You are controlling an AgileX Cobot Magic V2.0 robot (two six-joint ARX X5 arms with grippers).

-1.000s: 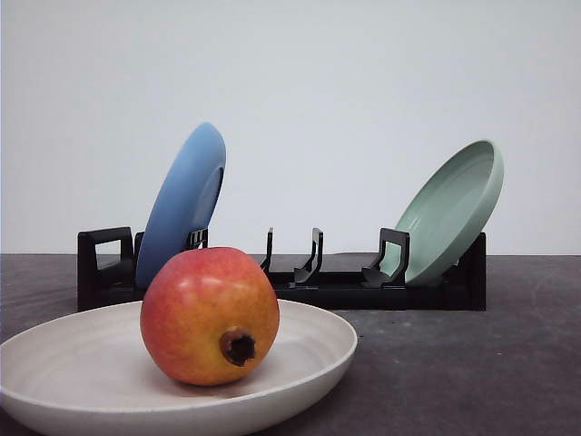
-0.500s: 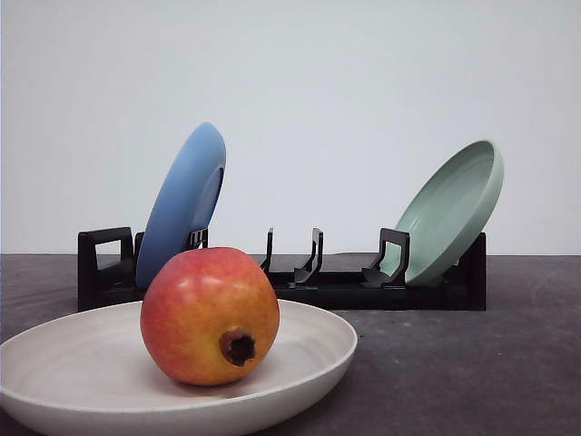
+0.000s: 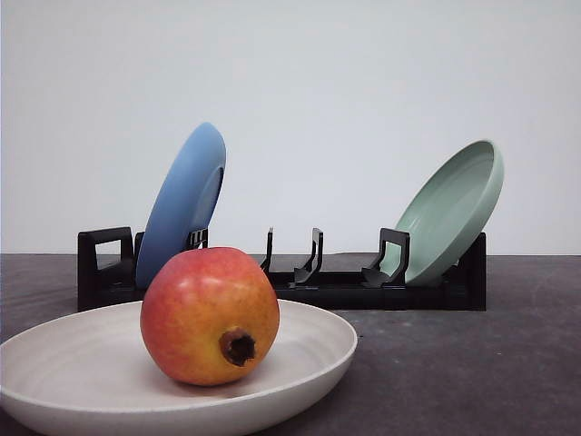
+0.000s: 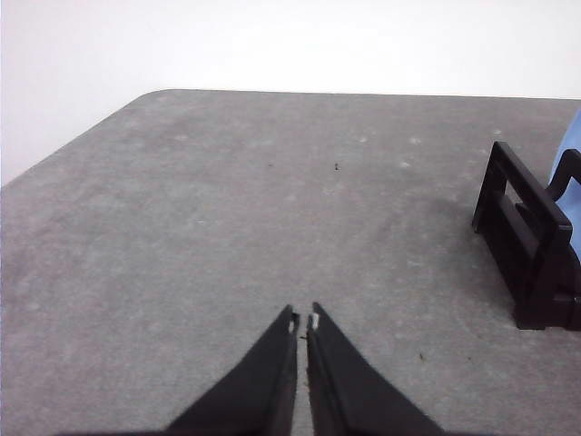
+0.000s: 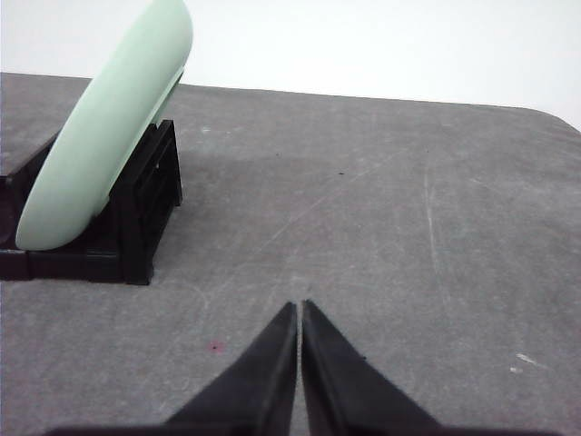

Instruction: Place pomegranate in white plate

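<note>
**Pomegranate seated in the white plate, both pincers closed and away**

Resting low in the bowl of the white plate (image 3: 300, 359): the pomegranate (image 3: 210, 315), dark crown nub turned toward the front camera, cradled by the raised rim so unlikely to roll off. Judged done, as far as the placing goes.

Left pincer (image 4: 302, 320): tips pressed together with barely a slit between, gripping nothing, hanging over bare grey bench (image 4: 182, 227). Just off to one side of it, the end of the black rack (image 4: 531, 250) and a sliver of the blue plate (image 3: 183, 204).

Right pincer (image 5: 299, 309): likewise closed and empty, over open bench, with the mint-green plate (image 5: 104, 132) leaning in the rack's end slot ahead of it and to one side.

Both parked clear of the fruit, presumably to avoid knocking it.
</note>
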